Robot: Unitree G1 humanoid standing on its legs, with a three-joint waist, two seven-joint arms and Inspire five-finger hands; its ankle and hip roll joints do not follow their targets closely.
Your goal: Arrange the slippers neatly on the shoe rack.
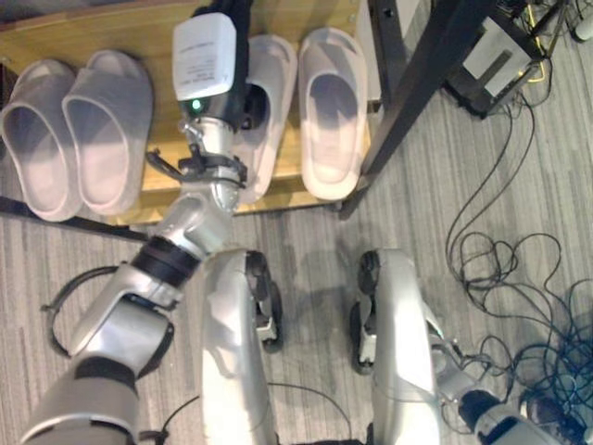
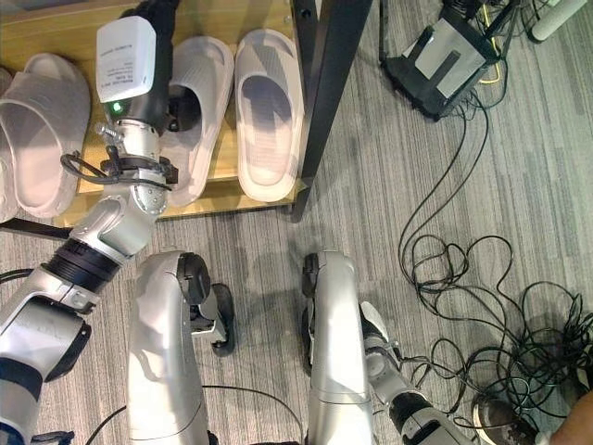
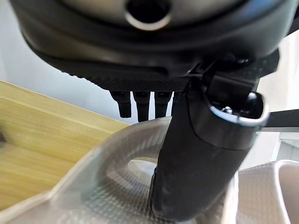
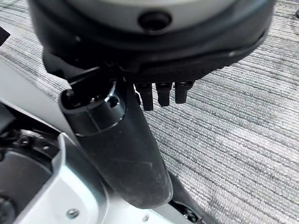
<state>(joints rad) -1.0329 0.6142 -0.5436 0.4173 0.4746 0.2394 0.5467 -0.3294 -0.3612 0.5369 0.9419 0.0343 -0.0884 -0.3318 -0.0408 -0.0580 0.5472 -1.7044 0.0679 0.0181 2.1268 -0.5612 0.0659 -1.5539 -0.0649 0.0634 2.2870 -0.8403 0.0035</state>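
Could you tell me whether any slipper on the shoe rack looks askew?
Yes. The slipper under the left hand sits slightly tilted on the shoe rack, its heel angled away from the straighter slipper beside it. The left pair lies neatly together.

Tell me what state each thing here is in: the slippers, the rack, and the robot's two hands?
Left pair of slippers: flat on the rack, side by side.
Third slipper: on the rack, left hand on it.
Fourth slipper: flat on the rack, heel near the front edge.
Rack: holding all four slippers.
Left hand: thumb inside the third slipper, fingers over its strap.
Right hand: low by the floor, holding nothing, fingers relaxed.
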